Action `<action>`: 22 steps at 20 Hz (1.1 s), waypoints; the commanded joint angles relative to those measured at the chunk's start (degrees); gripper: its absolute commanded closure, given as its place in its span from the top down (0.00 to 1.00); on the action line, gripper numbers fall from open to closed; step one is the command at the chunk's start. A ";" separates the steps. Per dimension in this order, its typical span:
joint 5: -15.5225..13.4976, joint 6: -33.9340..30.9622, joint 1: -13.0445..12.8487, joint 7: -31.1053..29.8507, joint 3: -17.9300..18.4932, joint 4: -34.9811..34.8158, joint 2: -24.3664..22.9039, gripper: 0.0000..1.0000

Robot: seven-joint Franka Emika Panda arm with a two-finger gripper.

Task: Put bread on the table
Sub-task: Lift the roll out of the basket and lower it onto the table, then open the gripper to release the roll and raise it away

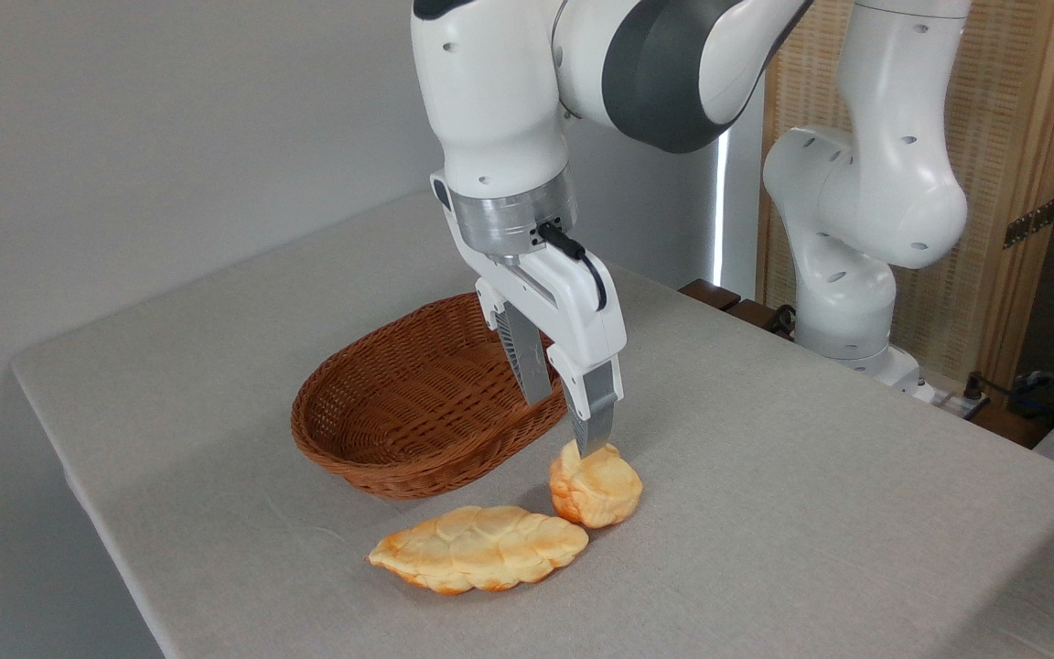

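The bread (596, 491), a small round golden bun with a lumpy top, rests on the grey cloth table (765, 476) just in front of the wicker basket. My gripper (568, 423) hangs directly above it, open. Its near finger's tip touches or nearly touches the bun's top, while the far finger stands apart, behind it, by the basket's rim. Nothing is held between the fingers.
An empty brown wicker basket (417, 403) sits behind and left of the bun. A long flat braided loaf (479, 549) lies in front, its right end touching or almost touching the bun. The arm's white base (856, 265) stands at the table's far right edge.
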 commanded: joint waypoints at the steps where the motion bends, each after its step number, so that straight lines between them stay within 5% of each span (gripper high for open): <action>1: 0.66 -1.36 -0.74 -0.12 0.24 0.11 -0.25 1.00; 17: -2.15 -0.31 -0.39 -1.70 -0.90 6.09 -1.75 1.00; 22: -2.15 5.04 -1.00 -11.52 -1.17 6.00 -1.13 1.00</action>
